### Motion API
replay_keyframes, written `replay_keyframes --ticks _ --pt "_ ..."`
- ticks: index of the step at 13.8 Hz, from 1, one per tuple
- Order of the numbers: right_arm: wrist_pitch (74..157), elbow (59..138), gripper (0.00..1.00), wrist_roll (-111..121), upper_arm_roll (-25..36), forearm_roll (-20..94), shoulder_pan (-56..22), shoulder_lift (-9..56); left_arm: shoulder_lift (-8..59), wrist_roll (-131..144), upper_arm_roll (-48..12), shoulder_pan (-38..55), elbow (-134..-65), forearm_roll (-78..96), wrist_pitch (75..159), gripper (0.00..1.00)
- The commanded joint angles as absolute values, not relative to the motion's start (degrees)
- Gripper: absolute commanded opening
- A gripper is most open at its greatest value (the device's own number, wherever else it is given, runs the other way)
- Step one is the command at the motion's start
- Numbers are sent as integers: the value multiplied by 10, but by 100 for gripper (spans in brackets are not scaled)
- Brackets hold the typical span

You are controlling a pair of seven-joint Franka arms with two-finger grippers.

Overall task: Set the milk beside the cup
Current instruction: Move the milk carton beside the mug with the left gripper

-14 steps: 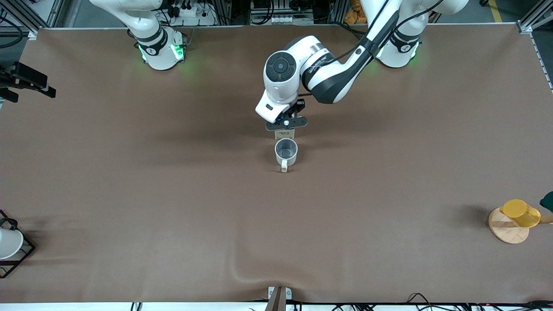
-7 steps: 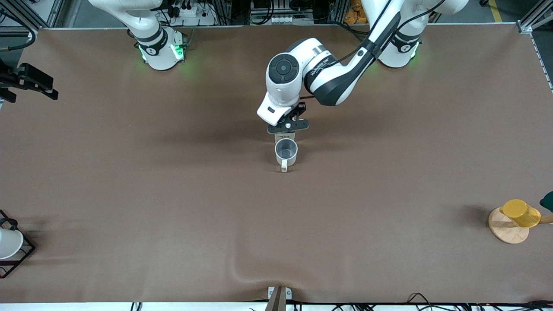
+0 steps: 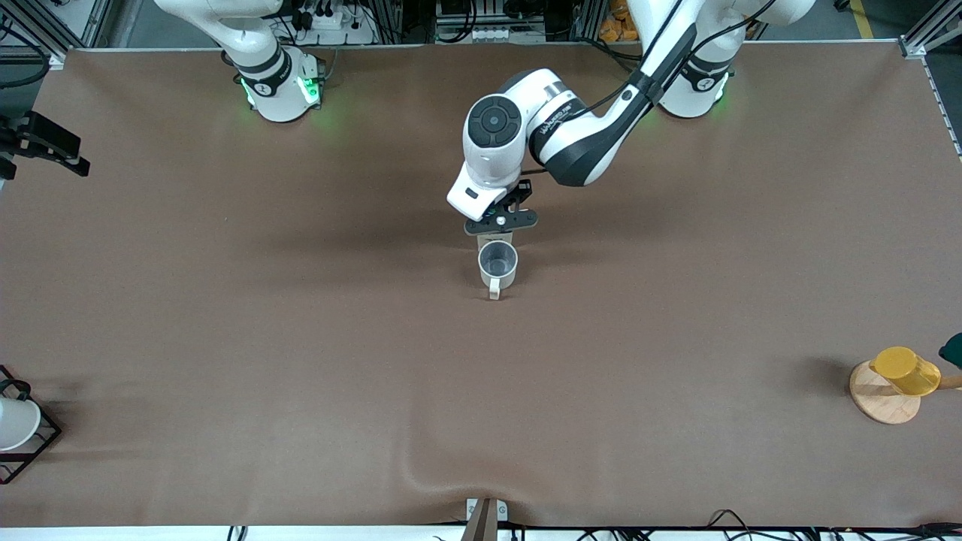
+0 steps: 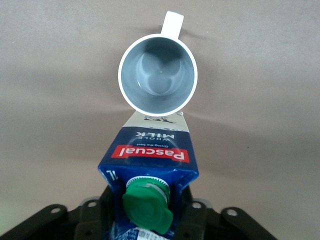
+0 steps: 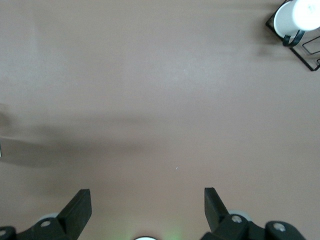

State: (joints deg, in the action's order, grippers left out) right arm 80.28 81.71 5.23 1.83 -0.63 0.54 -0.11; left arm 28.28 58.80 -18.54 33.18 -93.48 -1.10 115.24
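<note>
The milk is a dark blue carton with a green cap and a red band. It stands upright on the brown table at mid-table. In the front view only a pale sliver of the milk shows under the left hand. The cream cup stands right beside it, nearer to the front camera, handle toward that camera. I cannot tell whether carton and cup touch. My left gripper sits around the carton's top. My right gripper is open over bare cloth toward the right arm's end and waits.
A yellow cup hangs on a wooden mug stand with a round base at the left arm's end. A white cup in a black wire frame stands at the right arm's end. The cloth has a ripple near the front edge.
The left arm's wrist has shifted a little toward its base and the hand has kept its height. Milk and cup have stayed in place. The right gripper has drifted slightly.
</note>
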Motion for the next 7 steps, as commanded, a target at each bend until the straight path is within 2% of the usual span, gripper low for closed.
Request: replay_keyframes --ticks 1,7 --pt "811 830 100 54 15 -10 8 -17 293 605 -185 332 -928 -26 1162 100" --pt "811 830 100 54 13 -11 6 -16 197 606 -187 328 -927 -20 1072 100"
